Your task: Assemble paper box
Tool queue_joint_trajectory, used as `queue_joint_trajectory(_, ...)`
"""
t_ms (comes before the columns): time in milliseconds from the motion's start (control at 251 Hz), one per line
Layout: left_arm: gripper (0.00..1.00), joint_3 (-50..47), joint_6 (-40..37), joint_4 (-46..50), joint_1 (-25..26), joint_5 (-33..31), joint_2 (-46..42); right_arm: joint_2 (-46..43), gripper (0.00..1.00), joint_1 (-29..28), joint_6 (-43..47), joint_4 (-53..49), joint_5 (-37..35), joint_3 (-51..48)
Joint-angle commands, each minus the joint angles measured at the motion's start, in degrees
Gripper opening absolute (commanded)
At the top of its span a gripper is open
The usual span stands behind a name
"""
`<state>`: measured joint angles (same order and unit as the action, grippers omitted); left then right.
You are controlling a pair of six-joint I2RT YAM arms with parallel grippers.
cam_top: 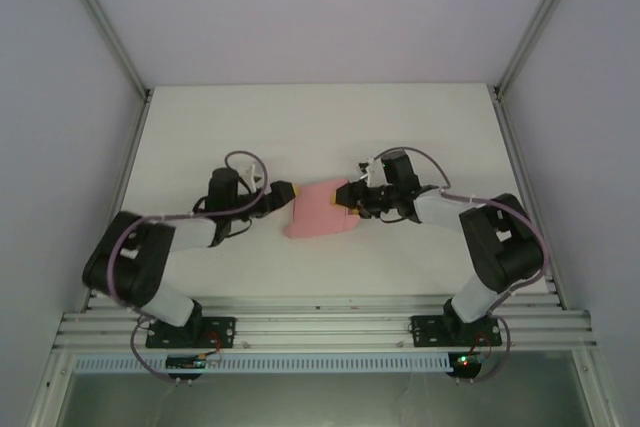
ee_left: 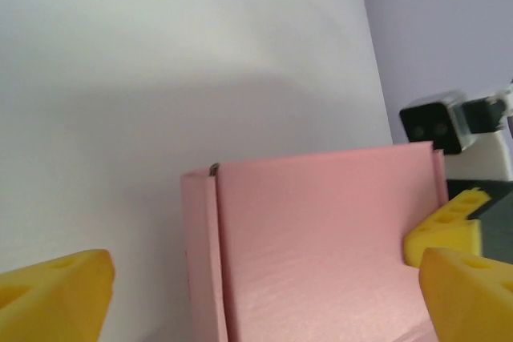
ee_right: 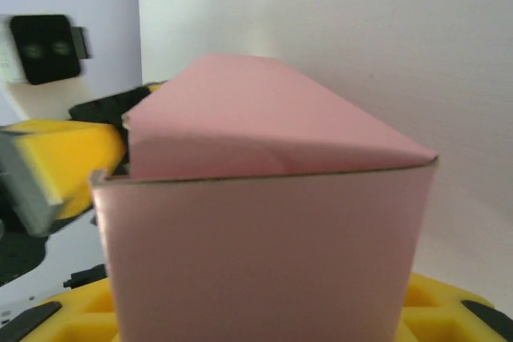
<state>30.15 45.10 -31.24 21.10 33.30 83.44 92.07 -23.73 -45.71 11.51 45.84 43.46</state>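
The pink paper box (cam_top: 320, 211) lies between my two grippers at the middle of the table, folded into a box shape. My left gripper (cam_top: 287, 192) is at its left end, its yellow fingers (ee_left: 56, 294) spread wide on either side of the box (ee_left: 321, 238) without touching it. My right gripper (cam_top: 349, 197) is at the right end. In the right wrist view the box (ee_right: 264, 238) partly hides the gripper's yellow fingers (ee_right: 449, 310), which are part open. One end flap (ee_right: 264, 118) is folded at a slant.
The white table (cam_top: 320, 127) runs back to the rear wall, with aluminium frame posts (cam_top: 130, 77) at both sides. The right arm's finger (ee_left: 446, 234) and its wrist camera (ee_left: 437, 122) stand just beyond the box's far edge.
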Motion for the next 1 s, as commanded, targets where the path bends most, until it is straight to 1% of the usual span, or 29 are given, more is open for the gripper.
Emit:
queue_joint_trajectory(0,1.00,4.7,-14.1,16.2,1.5,-7.5,-7.6,-3.3,0.46,1.2,-4.4,-4.1,-0.2,0.5)
queue_joint_trajectory(48,1.00,6.4,-19.5,20.3,3.2,-10.0,-10.2,-3.9,0.46,1.9,-7.1,-7.1,-0.2,1.8)
queue_joint_trajectory(92,1.00,8.0,-24.6,23.7,5.5,-13.7,-12.1,-4.2,0.46,2.5,-8.2,-11.0,0.6,3.3)
queue_joint_trajectory(160,1.00,9.9,-32.0,27.1,9.4,-19.8,-13.9,-4.5,0.46,3.5,-10.1,-17.8,1.3,6.2)
queue_joint_trajectory(216,1.00,10.5,-37.7,28.1,12.2,-23.4,-14.7,-4.4,0.46,4.5,-10.9,-24.2,1.9,8.7)
queue_joint_trajectory(275,1.00,11.0,-43.2,28.7,14.5,-25.7,-14.7,-3.4,0.46,6.0,-11.8,-29.9,4.1,11.2)
queue_joint_trajectory(375,1.00,13.3,-51.2,32.6,18.7,-26.4,-14.7,0.1,0.46,8.7,-14.2,-35.4,11.2,14.2)
queue_joint_trajectory(431,1.00,13.8,-55.1,33.1,21.1,-26.8,-15.0,2.0,0.41,9.4,-15.4,-36.6,14.7,15.0)
queue_joint_trajectory(459,1.00,13.7,-56.7,32.9,22.2,-27.3,-15.2,3.0,0.39,9.6,-16.2,-37.2,15.8,15.4)
queue_joint_trajectory(543,1.00,13.7,-61.0,32.4,24.9,-29.2,-15.3,5.2,0.39,10.0,-16.1,-40.2,18.5,17.2)
queue_joint_trajectory(663,1.00,14.5,-65.4,32.0,27.0,-33.7,-13.1,6.0,0.38,10.2,-14.3,-45.2,17.8,19.7)
queue_joint_trajectory(770,1.00,17.0,-69.6,35.3,28.4,-35.8,-10.0,6.4,0.39,10.6,-14.5,-47.3,18.1,19.9)
queue_joint_trajectory(838,1.00,18.1,-71.2,36.2,28.9,-35.8,-8.5,6.7,0.40,10.7,-15.4,-46.6,19.4,19.4)
queue_joint_trajectory(998,1.00,18.9,-73.6,34.3,28.9,-34.9,-6.1,7.0,0.39,10.4,-16.0,-46.4,20.0,19.2)
